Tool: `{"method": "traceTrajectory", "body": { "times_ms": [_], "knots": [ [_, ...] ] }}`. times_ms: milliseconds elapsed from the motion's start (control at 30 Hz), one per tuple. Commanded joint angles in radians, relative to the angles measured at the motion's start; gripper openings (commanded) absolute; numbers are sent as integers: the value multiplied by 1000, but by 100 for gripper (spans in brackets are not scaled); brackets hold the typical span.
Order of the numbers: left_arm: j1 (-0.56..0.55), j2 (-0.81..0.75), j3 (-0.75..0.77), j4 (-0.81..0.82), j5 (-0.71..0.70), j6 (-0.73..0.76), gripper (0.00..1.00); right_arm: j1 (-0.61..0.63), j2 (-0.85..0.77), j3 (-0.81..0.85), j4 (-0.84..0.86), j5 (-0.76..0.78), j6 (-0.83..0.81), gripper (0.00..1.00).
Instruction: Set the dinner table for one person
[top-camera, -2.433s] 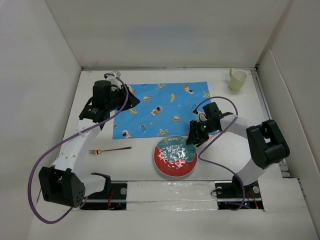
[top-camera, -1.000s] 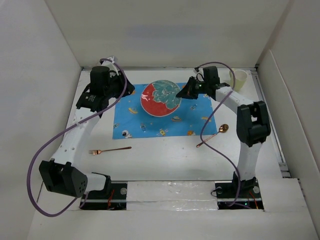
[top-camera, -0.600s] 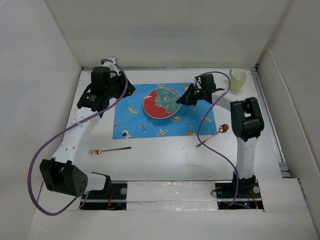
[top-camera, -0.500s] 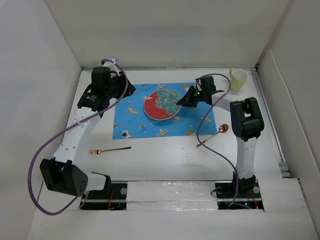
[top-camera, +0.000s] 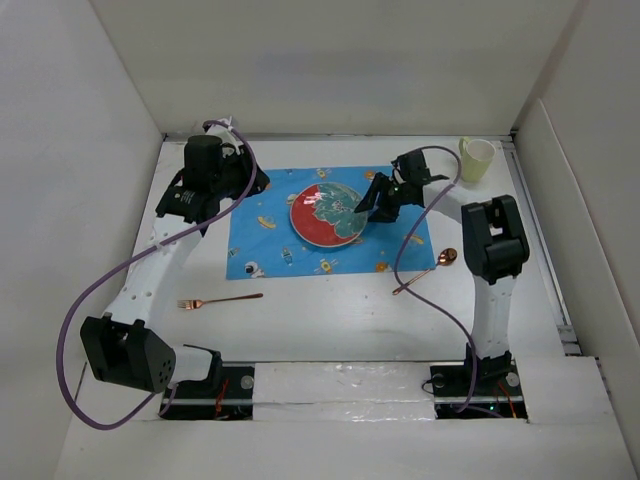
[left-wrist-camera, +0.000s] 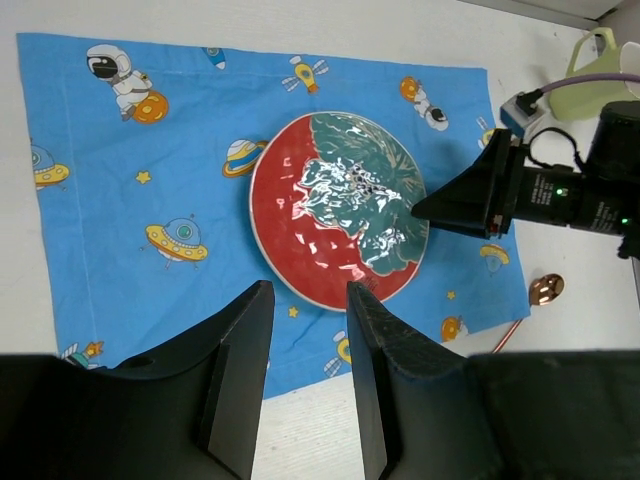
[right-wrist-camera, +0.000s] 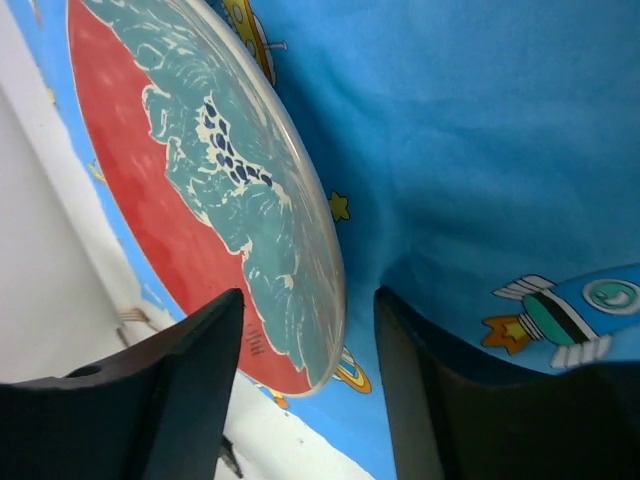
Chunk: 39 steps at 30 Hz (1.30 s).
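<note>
At the centre of the placemat (top-camera: 262, 240), the plate (top-camera: 325, 213) now lies flat, just released by the right gripper (top-camera: 366, 204), whose fingers stand parted astride the rim, holding nothing. The left gripper (left-wrist-camera: 307, 300) hovers half open and empty above the placemat's left edge. The dinner table (top-camera: 330, 310) beneath the placemat has its plate set.

In the right wrist view, the plate (right-wrist-camera: 190, 190) is cut off at 12 o'clock. In the left wrist view, the cup (left-wrist-camera: 600, 62) is cropped at 2 o'clock, and the end of the spoon's handle is hidden behind the left gripper (left-wrist-camera: 307, 292) at 4 o'clock.
</note>
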<state>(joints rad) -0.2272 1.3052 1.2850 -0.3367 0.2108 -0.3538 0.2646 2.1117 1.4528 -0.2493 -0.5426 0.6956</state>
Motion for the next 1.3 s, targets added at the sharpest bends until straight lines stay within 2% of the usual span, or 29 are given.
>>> {"method": "traceTrajectory", "body": {
  "times_ms": [0, 100, 133, 167, 200, 233, 267, 300, 433, 467, 500, 567, 633, 767, 900, 1000, 1200, 1267],
  "knots": [
    [2, -7, 7, -4, -39, 29, 33, -5, -111, 104, -119, 117, -94, 61],
    [2, -11, 20, -18, -51, 30, 33, -56, -170, 165, -192, 165, -133, 58],
    [2, -12, 22, -19, -48, 30, 32, -74, -185, 197, -203, 173, -145, 46],
    [2, -14, 23, -22, -48, 32, 31, -96, -200, 214, -212, 185, -148, 13],
    [2, -12, 25, -24, -47, 35, 27, -146, -226, 230, -220, 234, -150, 0],
    [2, -14, 22, -27, -42, 36, 11, -174, -237, 244, -226, 269, -151, 0],
    [2, -14, 17, -31, -41, 39, 3, -203, -245, 286, -238, 303, -154, 0],
    [2, -20, 13, -33, -40, 41, 0, -261, -249, 308, -275, 382, -156, 0],
    [2, -44, -19, -32, -34, 47, 0, -381, -243, 398, -340, 616, -168, 0],
    [2, -47, -30, -36, -33, 49, 0, -399, -233, 414, -349, 653, -169, 15],
    [2, -53, -33, -36, -31, 50, 0, -419, -220, 452, -376, 694, -173, 24],
    [2, -58, -53, -33, -27, 50, 14, -470, -156, 500, -416, 714, -176, 44],
    [2, -64, -62, -30, -19, 49, 24, -491, -115, 572, -465, 725, -180, 50],
    [2, -58, -69, -24, -2, 42, 29, -504, -26, 675, -501, 734, -194, 58],
    [2, -44, -69, -30, -2, 42, 30, -504, 106, 837, -576, 710, -205, 59],
    [2, -41, -67, -31, -5, 44, 30, -493, 146, 908, -610, 725, -205, 59],
    [2, -21, -58, -35, -2, 44, 30, -475, 166, 801, -558, 727, -185, 58],
    [2, -17, -55, -35, 1, 44, 30, -464, 175, 775, -544, 727, -177, 52]
  ]
}}
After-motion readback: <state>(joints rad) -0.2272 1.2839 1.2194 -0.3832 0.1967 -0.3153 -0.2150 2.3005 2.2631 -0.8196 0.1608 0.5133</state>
